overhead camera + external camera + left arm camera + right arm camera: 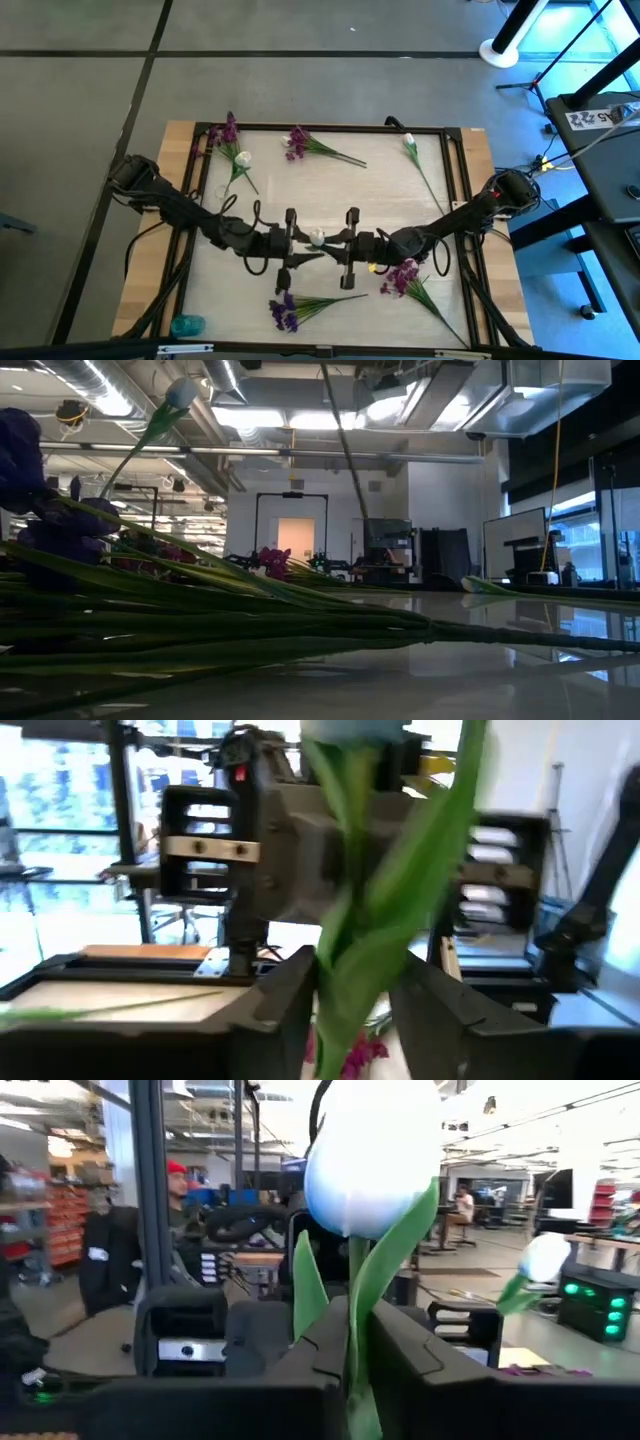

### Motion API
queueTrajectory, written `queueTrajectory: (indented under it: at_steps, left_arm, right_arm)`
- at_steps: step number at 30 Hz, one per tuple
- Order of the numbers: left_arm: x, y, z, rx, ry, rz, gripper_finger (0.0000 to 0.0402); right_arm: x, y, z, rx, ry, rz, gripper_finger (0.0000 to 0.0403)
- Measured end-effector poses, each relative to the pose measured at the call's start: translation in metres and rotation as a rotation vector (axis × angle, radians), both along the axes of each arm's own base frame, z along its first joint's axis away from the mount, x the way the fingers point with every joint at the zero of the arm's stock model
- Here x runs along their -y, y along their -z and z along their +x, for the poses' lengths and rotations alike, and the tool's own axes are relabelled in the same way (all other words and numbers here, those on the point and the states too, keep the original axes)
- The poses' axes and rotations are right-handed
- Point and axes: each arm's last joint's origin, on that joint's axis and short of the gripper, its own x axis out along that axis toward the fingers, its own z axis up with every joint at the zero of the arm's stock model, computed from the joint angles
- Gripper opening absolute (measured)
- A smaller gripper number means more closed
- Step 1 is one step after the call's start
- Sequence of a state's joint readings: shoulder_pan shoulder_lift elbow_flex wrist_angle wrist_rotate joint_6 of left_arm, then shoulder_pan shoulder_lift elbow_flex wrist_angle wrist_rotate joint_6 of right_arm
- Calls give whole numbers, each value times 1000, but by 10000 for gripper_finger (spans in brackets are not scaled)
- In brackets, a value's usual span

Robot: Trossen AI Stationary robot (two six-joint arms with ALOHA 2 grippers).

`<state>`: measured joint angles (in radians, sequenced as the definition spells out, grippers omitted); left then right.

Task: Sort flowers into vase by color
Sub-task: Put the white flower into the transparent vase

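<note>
Above the middle of the table, a white flower (317, 237) with a green stem stands upright between my two grippers, its bud on top. My left gripper (303, 240) comes from the left and my right gripper (333, 240) from the right; only the right is shut on its stem. On the table lie purple flowers (225, 132) (297, 142) (403, 277) (285, 310) and white ones (243, 160) (410, 145). A small teal object (186, 325) lies at the near left corner; whether it is the vase I cannot tell. My left gripper is still closing on the leafy stem (345, 970) between its two fingers, well below the bud (350, 728). The fingers come level from the table's left and lie across the stem. The flower stands upright, lifted clear of the table. My right gripper pinches the stem (362, 1315) between its two fingers, a little below the white bud (375, 1160). The fingers come about level from the table's right, across the stem. The bud stands upright above the fingers.
A dark frame (330, 128) borders the light table top. The near purple flower's stems (300, 625) fill the foreground of the low view. Bare table lies between the far flowers and the grippers. People show in the room behind, in the right wrist view.
</note>
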<state>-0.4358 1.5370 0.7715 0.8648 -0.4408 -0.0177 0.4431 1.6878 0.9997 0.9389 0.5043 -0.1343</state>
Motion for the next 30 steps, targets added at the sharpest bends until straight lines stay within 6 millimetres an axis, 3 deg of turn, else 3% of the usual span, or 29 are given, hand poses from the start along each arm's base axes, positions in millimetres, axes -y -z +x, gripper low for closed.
queueTrajectory:
  at_steps: [4, 8, 15, 20, 23, 28, 30]
  left_arm:
    - [1, 0, -2, -16, -60, 13, 27]
    - [6, -6, -16, -87, -156, 120, 14]
    - [8, -44, -78, -180, -271, 162, 9]
    - [-6, -67, -130, -205, -361, 175, 8]
    - [-18, -85, -158, -148, -276, 90, 8]
    - [-38, -105, -192, -70, 73, 50, 8]
    - [-42, -108, -197, -37, 226, 37, 7]
  right_arm:
    - [0, 0, 0, 0, 1, -5, 93]
    - [-1, -1, -1, 2, -2, -4, 169]
    - [-10, -11, -11, 20, -19, -62, 291]
    - [-14, -9, -12, 6, -17, -64, 325]
    - [-12, -8, -12, -8, 2, -47, 328]
    - [-12, -9, -12, -1, 7, -41, 328]
    - [-12, -10, -12, 9, 8, -36, 328]
